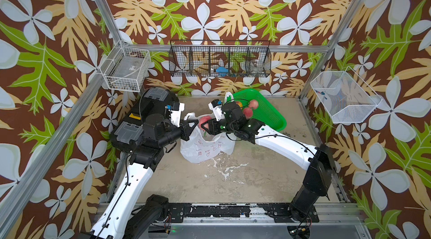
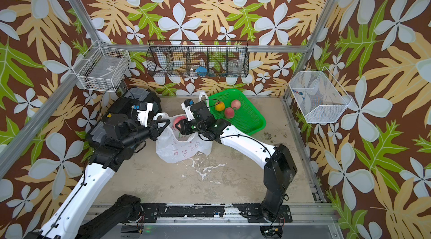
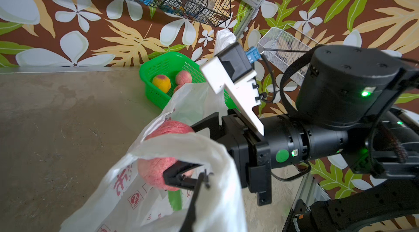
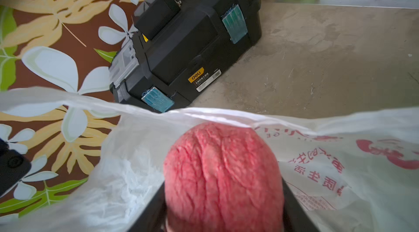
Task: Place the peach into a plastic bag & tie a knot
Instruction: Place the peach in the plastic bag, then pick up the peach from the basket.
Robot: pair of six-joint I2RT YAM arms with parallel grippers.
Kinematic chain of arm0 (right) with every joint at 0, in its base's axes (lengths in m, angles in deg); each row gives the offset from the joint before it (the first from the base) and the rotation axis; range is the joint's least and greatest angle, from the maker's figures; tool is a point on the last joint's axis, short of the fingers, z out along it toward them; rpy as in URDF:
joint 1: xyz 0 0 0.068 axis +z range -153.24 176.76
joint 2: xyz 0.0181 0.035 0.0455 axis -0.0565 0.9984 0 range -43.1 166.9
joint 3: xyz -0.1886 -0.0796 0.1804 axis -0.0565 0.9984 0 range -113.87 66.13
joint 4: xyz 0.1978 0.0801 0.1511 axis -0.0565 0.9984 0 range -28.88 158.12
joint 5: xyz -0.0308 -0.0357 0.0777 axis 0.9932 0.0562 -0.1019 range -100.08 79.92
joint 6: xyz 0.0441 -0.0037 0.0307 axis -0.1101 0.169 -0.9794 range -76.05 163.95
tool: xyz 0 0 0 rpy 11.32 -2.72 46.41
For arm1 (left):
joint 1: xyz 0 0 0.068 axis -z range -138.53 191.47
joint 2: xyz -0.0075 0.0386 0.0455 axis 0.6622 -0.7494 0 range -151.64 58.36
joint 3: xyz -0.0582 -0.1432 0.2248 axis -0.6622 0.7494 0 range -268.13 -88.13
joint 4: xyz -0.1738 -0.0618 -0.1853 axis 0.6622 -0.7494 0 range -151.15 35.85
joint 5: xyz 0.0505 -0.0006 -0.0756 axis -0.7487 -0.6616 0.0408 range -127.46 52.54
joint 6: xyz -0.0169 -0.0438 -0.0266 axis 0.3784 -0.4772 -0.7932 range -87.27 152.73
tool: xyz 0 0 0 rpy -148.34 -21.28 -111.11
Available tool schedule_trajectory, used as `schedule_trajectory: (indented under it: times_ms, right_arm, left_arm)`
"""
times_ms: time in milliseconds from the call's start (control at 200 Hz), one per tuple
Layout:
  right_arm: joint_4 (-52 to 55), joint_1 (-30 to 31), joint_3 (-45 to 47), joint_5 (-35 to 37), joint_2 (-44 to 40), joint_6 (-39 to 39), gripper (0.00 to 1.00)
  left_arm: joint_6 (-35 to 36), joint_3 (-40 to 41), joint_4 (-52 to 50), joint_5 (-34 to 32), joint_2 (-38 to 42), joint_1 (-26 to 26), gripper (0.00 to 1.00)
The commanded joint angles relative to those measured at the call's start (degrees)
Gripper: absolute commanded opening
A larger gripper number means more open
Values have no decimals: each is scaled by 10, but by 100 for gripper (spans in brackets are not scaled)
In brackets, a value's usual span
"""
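Observation:
The plastic bag (image 1: 205, 149) (image 2: 182, 150) stands in the middle of the table with its mouth held open. My left gripper (image 1: 190, 124) (image 3: 204, 178) is shut on the bag's near rim and holds it up. A pink-red peach (image 1: 204, 120) (image 2: 179, 118) (image 3: 156, 165) (image 4: 223, 169) sits in the bag's mouth. My right gripper (image 1: 208, 125) (image 4: 223, 196) is shut on it, one black finger against each side. The bag's other handle (image 1: 228, 96) sticks up behind the right wrist. No knot shows.
A green basket (image 1: 268, 114) (image 2: 247, 118) at the back right holds two more peaches and a yellow fruit. A black toolbox (image 1: 154, 96) (image 4: 192, 38) sits at the back left under my left arm. Wire baskets (image 1: 219, 60) hang on the walls.

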Motion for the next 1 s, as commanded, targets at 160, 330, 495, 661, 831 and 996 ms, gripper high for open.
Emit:
schedule_trajectory:
  times_ms: [160, 330, 495, 661, 831, 996]
  right_arm:
    - [88, 0, -38, 99, -35, 71, 85]
    - [77, -88, -17, 104, -113, 51, 76]
    - [16, -217, 84, 95, -164, 5, 69]
    - [18, -288, 84, 160, -63, 26, 74]
    - [19, -306, 1, 187, 73, 50, 82]
    - [63, -307, -117, 187, 203, 62, 84]
  left_arm:
    - [1, 17, 26, -21, 0, 0, 0]
    - [-19, -6, -39, -149, -19, 0, 0]
    - [-36, -12, -61, -202, -30, 0, 0]
    - [-51, 4, -1, -121, -10, 0, 0]
    - [-45, 5, 17, -83, -5, 0, 0]
    - [-48, 9, 21, -67, -2, 0, 0]
